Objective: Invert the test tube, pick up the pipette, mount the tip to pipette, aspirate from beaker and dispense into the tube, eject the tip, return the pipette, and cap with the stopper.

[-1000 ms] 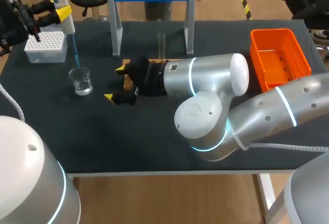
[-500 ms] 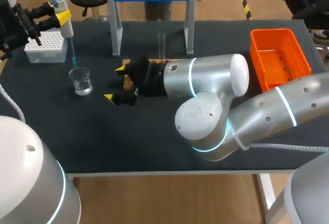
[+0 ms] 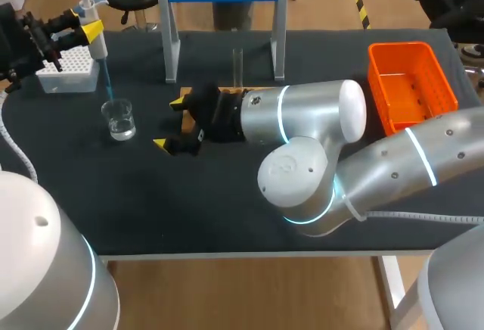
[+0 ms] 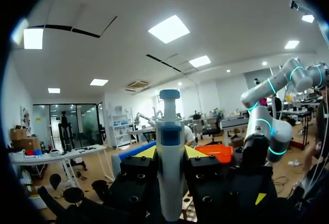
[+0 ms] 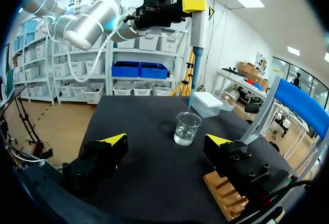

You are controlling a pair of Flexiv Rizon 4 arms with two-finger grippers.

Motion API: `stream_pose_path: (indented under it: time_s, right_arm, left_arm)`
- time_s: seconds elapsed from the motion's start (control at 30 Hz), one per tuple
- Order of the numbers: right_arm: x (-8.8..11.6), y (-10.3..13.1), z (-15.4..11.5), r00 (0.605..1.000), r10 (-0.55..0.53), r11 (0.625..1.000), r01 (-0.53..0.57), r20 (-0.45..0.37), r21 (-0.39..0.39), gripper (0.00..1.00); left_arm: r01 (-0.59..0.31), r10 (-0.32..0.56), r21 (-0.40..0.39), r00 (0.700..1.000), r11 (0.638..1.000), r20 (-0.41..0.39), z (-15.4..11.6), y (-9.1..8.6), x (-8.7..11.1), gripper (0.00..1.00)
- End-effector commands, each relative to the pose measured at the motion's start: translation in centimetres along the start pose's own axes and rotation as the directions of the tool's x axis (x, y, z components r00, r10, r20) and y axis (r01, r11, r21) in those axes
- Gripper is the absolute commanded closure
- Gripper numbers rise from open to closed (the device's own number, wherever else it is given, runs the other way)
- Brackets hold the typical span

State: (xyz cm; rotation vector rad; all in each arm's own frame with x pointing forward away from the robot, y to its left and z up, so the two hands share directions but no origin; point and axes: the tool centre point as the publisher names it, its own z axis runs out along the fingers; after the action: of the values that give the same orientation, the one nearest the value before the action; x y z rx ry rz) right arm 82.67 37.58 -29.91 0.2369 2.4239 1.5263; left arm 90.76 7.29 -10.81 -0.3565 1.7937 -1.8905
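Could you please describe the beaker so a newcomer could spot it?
Start at the black table's far left corner, where a white tip box sits. Just on its near side stands the beaker, the only cup, clear, holding a little water.

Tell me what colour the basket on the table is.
The basket is orange, clearest in the head view.

the table has a flat black top, matte, spread from edge to edge. the table's front edge is a thin pale strip; under that edge, toward the table's right end, a white leg goes down. the table's far edge runs straight across. seen low from the right wrist, the black top lies evenly lit, with a faint dull sheen and soft shadows.
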Motion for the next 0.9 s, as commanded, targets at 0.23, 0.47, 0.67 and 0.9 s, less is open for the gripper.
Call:
stream_pose_path:
  time_s: [0.23, 0.47, 0.67, 0.9]
  right_arm:
    - [-0.1, 0.1, 0.0, 1.0, 0.0, 1.0, 0.0, -0.003, 0.005, 0.0]
    - [-0.1, 0.1, 0.0, 1.0, 0.0, 1.0, 0.0, -0.003, 0.005, 0.0]
    - [-0.1, 0.1, 0.0, 1.0, 0.0, 1.0, 0.0, -0.003, 0.005, 0.0]
    - [-0.1, 0.1, 0.0, 1.0, 0.0, 1.0, 0.0, -0.003, 0.005, 0.0]
  left_arm:
    - [0.018, -0.018, 0.006, 1.0, 1.0, -0.022, 0.5, 2.2, -1.3, 1.0]
    - [0.02, -0.02, 0.008, 0.999, 1.0, -0.025, 0.4, 3.1, -1.5, 1.0]
    - [0.022, -0.022, 0.014, 0.999, 1.0, -0.024, 0.2, 4.0, -1.3, 1.0]
    - [0.038, -0.038, 0.009, 0.999, 0.999, -0.021, 0.0, 5.0, -1.1, 1.0]
